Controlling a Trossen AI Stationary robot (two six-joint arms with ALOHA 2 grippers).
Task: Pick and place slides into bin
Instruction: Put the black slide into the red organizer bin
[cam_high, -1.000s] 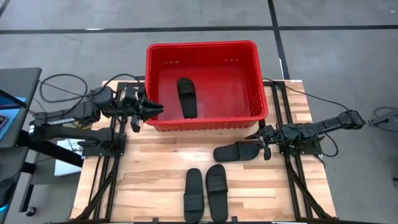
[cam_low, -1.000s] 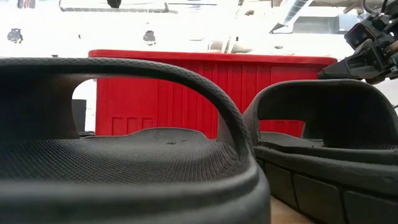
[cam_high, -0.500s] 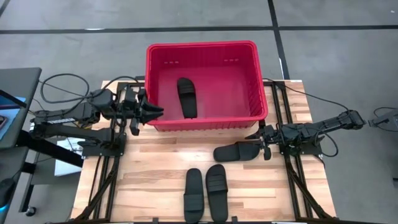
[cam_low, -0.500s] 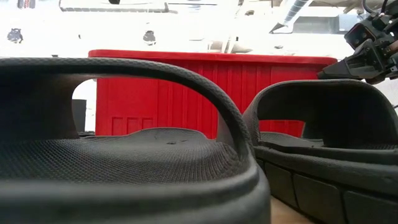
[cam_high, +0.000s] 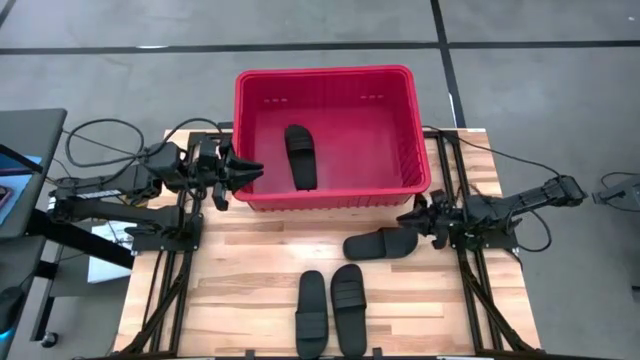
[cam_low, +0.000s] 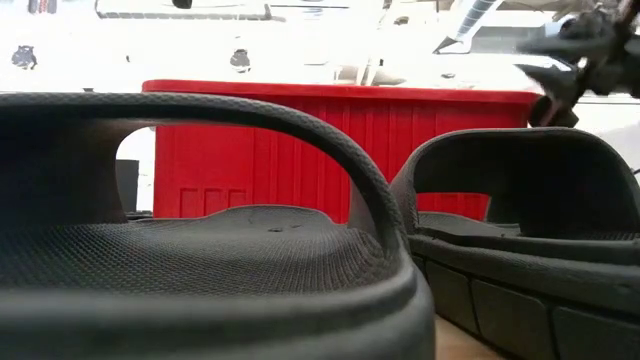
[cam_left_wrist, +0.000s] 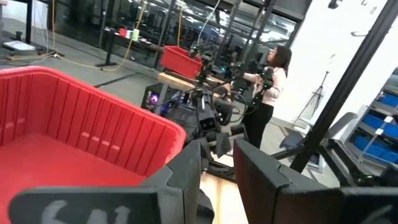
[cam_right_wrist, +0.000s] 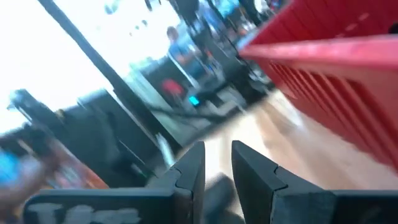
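The red bin (cam_high: 325, 135) stands at the table's far middle with one black slide (cam_high: 300, 155) lying flat on its floor. A second slide (cam_high: 382, 243) lies on the table just near the bin's right part. Two more slides (cam_high: 311, 312) (cam_high: 347, 305) lie side by side at the near edge and fill the low view (cam_low: 200, 250) (cam_low: 520, 230). My left gripper (cam_high: 252, 171) is part open, by the bin's near left corner (cam_left_wrist: 168, 134). My right gripper (cam_high: 412, 216) is part open, just above and right of the second slide's right end, touching nothing.
The bin's near wall (cam_low: 340, 150) rises behind the front slides. Bare wood lies left of the slides (cam_high: 240, 270). Black frame rails run along both table sides (cam_high: 175, 270) (cam_high: 480, 290). A person (cam_left_wrist: 273, 81) stands in the room beyond the table.
My right gripper has gone up and a little toward the far edge, away from the right end of the slide beside it; that slide stays flat on the table. My left gripper has kept still.
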